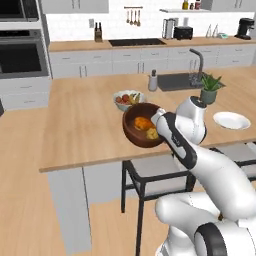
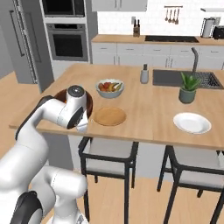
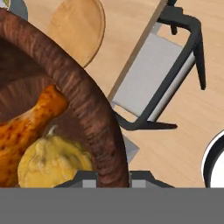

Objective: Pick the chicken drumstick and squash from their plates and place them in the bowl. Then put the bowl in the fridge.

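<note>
Bowl: deep, round, dark reddish-brown with a wood-grain look and a thick smooth rim; held up and tilted over the near edge of the desk, its open side facing the left base camera.
Chicken drumstick: glossy orange-brown, mottled skin, bulbous body tapering to a knobbed bone end; lies inside the bowl, against the inner wall.
Squash: lumpy, matte yellow with a short pale stem; in the bowl, touching the drumstick.
Jaws: closed tight on the bowl's rim, one dark tip on each side of the wall in the hand view.
Wooden plate: flat pale disc with fine grain, bare, on the desk just beside the raised bowl.
White plate: glossy shallow dish, bare, well apart to the right near the desk's front edge.
Desk: broad light wood top with a smooth plank pattern on a grey base, with a dark sink set in its far side.
Fruit bowl: pale blue-grey, holding red and yellow pieces, behind the wooden plate.
Potted plant: spiky green leaves in a grey pot, near the sink.
Stools: black frames with flat grey seats, tucked under the desk's near edge.
Fridge: tall grey front with a long dark bar handle, at the far left in the right base view.
</note>
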Robot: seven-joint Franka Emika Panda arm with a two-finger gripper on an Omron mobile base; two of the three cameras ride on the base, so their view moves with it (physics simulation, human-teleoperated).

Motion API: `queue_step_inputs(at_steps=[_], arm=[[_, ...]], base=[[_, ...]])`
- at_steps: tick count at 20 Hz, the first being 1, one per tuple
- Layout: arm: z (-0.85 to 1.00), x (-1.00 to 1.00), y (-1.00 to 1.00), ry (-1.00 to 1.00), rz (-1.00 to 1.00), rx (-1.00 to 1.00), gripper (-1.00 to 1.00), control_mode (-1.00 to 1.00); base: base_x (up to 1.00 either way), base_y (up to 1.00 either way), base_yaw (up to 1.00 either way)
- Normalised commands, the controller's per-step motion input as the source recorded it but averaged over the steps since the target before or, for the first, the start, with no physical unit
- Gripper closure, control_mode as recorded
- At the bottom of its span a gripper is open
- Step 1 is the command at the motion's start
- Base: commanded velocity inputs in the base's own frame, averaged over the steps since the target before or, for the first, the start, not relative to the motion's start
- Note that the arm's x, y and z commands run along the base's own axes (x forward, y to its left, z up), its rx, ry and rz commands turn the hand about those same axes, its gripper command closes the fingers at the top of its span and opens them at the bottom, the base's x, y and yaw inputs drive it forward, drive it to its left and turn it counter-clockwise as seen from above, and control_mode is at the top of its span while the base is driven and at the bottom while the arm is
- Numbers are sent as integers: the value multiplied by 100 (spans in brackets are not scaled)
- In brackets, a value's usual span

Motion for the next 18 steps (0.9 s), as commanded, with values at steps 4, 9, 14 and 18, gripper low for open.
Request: queue_step_inputs(at_steps=[4,9,14,18], arm=[[0,0,0,0,0,0,100,100],[0,0,0,0,0,0,100,100],[0,0,0,0,0,0,100,100],[0,0,0,0,0,0,100,100]], base=[[0,100,0],[0,100,0],[23,100,0],[55,100,0]])
